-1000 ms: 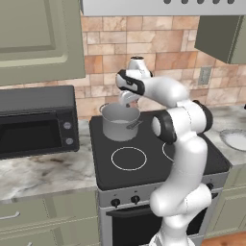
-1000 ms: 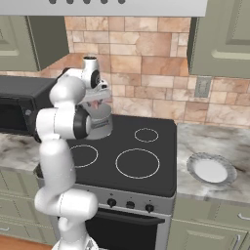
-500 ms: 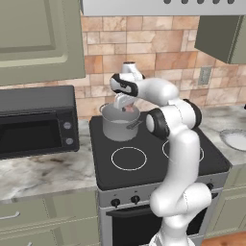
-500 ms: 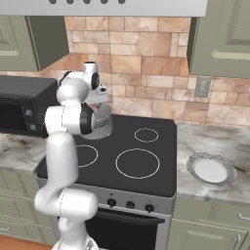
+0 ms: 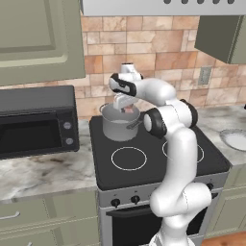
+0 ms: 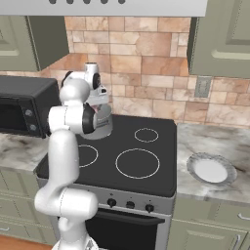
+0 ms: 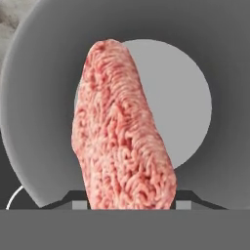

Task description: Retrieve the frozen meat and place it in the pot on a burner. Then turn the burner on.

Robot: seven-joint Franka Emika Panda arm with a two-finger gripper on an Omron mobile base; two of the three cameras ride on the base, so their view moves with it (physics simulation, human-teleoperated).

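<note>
The frozen meat (image 7: 122, 132) is a long pink ground block that stands up between my gripper's (image 7: 128, 200) fingertips, and the gripper is shut on it. Below it lies the open mouth of the pot (image 7: 39, 73), a round grey metal saucepan. In the left base view the gripper (image 5: 124, 103) hangs just over the pot (image 5: 117, 127) on the stove's back left burner, with the meat (image 5: 129, 110) at the rim. In the right base view the gripper (image 6: 100, 105) is above the pot (image 6: 103, 129), which my arm partly hides.
A black microwave (image 5: 33, 120) stands on the counter left of the stove. A white plate (image 6: 211, 168) lies on the right counter. The black cooktop (image 6: 141, 163) has free burners at front and right, and knobs (image 5: 125, 200) on the front panel. A range hood hangs overhead.
The hand has come down a little over the pot with the meat still in its grip, and the elbow has swung left.
</note>
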